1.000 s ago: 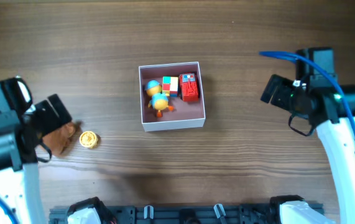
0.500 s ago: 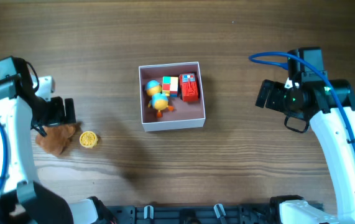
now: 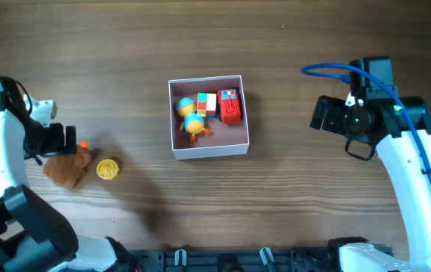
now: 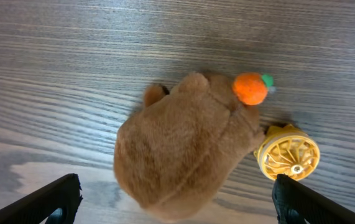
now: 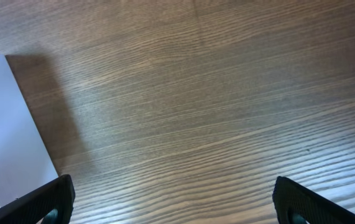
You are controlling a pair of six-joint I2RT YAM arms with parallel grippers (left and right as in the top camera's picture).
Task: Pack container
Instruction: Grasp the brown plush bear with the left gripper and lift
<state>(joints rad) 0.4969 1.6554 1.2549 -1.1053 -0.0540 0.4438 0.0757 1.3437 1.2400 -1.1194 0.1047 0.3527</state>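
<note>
The container (image 3: pixel 209 146), a square white box with a pink inside, sits mid-table and holds a red toy (image 3: pixel 230 106), a multicoloured block (image 3: pixel 207 103) and two orange-and-blue figures (image 3: pixel 191 121). Its white wall shows at the left of the right wrist view (image 5: pixel 6 124). A brown plush toy (image 3: pixel 66 169) with an orange ball (image 4: pixel 250 88) lies at the far left, a yellow disc (image 3: pixel 108 169) beside it. My left gripper (image 4: pixel 177 208) is open, above the plush (image 4: pixel 183 149); the disc (image 4: pixel 287 152) lies near its right finger. My right gripper (image 5: pixel 174 208) is open and empty over bare wood, right of the container.
A dark rail (image 3: pixel 223 261) runs along the table's front edge. A blue cable (image 3: pixel 336 69) loops above the right arm. Bare wood lies between the container and each arm.
My left arm has come down towards the plush toy and its orange ball. The right arm shifted slightly left a second ago and has held still since.
</note>
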